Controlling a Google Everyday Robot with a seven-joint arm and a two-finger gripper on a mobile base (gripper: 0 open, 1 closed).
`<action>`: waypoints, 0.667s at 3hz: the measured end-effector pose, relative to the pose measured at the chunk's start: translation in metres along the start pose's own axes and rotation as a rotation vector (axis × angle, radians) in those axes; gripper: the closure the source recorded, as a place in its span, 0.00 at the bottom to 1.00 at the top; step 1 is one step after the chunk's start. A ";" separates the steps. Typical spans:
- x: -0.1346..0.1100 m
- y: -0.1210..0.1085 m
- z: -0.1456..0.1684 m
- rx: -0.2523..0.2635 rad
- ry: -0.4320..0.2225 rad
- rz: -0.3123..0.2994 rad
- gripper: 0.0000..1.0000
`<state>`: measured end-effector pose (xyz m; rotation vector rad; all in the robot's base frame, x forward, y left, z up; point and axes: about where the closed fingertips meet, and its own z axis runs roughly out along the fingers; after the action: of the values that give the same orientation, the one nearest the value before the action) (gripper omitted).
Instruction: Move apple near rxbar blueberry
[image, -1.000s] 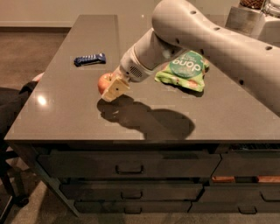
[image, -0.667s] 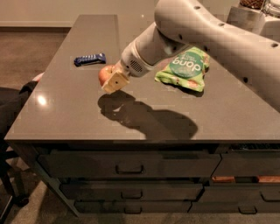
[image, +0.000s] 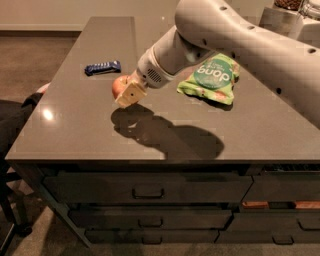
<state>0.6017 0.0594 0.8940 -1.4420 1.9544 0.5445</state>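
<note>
The red-orange apple is held in my gripper, lifted a little above the grey countertop, with its shadow on the surface below it. The gripper's cream-coloured fingers are shut around the apple, which shows only on its left side. The rxbar blueberry, a flat dark blue wrapped bar, lies on the counter to the upper left of the apple, a short gap away. My white arm reaches in from the upper right.
A green snack bag lies on the countertop to the right of the arm. Drawers with handles run below the front edge. A dark object and a chair stand off the left edge.
The gripper has closed on the apple and has barely moved. The bar and the green bag have not moved.
</note>
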 end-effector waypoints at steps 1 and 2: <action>-0.010 -0.014 0.015 0.016 -0.028 0.043 1.00; -0.019 -0.026 0.029 0.029 -0.058 0.066 1.00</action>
<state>0.6373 0.0833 0.8884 -1.3329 1.9617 0.5790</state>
